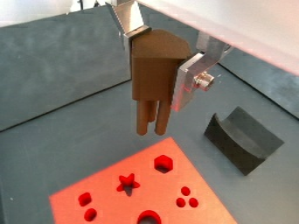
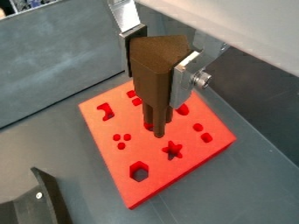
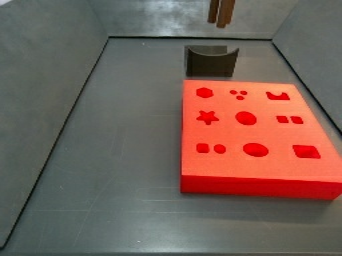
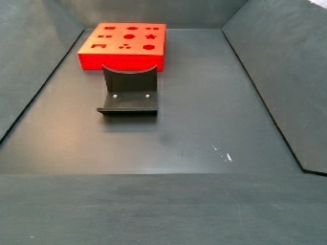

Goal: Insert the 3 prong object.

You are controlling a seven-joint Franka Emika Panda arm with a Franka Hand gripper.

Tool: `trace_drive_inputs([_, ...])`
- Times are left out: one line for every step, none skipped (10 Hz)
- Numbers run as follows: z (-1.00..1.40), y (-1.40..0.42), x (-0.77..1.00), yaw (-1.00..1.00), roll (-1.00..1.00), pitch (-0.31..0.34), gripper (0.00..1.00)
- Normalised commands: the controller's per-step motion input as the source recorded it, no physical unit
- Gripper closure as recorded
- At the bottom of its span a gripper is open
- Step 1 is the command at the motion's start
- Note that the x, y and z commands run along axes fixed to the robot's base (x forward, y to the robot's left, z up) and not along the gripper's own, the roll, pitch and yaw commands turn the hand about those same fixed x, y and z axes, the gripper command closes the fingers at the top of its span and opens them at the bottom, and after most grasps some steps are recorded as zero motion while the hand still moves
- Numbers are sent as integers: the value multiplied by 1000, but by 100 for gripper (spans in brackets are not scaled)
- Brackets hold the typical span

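Note:
My gripper (image 1: 162, 66) is shut on the 3 prong object (image 1: 152, 74), a brown stick-like piece held upright with its round prongs (image 1: 149, 118) pointing down. Silver fingers (image 1: 190, 80) clamp its two sides. In both wrist views it hangs well above the red board (image 1: 111, 197), which has several shaped holes, among them a group of three small round holes (image 1: 187, 199). In a wrist view the piece (image 2: 152, 74) hangs over the board's middle (image 2: 205, 149). In a side view only the piece's lower end (image 3: 222, 10) shows at the top edge, beyond the board (image 3: 254, 165). The gripper is out of that view.
The fixture (image 3: 210, 58), a dark grey curved bracket, stands on the grey floor just beyond the red board's far end; it also shows in a side view (image 4: 128, 91) and a wrist view (image 1: 243, 138). Sloped grey walls (image 3: 60, 90) enclose the floor.

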Motion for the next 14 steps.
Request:
trace_drive_inputs([-371, 91, 983, 103, -87, -87, 100])
trace_drive_inputs([-354, 77, 994, 80, -53, -81, 100])
trace_drive_inputs([-271, 0, 1000, 20, 0, -41, 100])
trace_drive_inputs([-143, 0, 1000, 0, 0, -30, 100])
trace_drive_inputs([-166, 0, 1000, 0, 14, -34, 100])
trace_drive_inputs([-260, 0, 1000, -34, 29, -79, 100])
trace_drive_inputs([-429, 43, 1000, -174, 124, -86, 100])
trace_drive_inputs([-577, 154, 963, -323, 136, -24, 100])
trace_drive_inputs([-606, 160, 946, -343, 140, -17, 100])
trace_drive_inputs([-600, 169, 960, -331, 134, -19, 100])
trace_drive_inputs([-509, 189, 966, -326, 100, -14, 100])
trace_drive_inputs([-226, 223, 991, -309, 1, -9, 100])
trace_drive_inputs([-43, 291, 1000, -263, 0, -33, 100])
trace_drive_inputs([-86, 251, 1000, -234, 31, -29, 100])
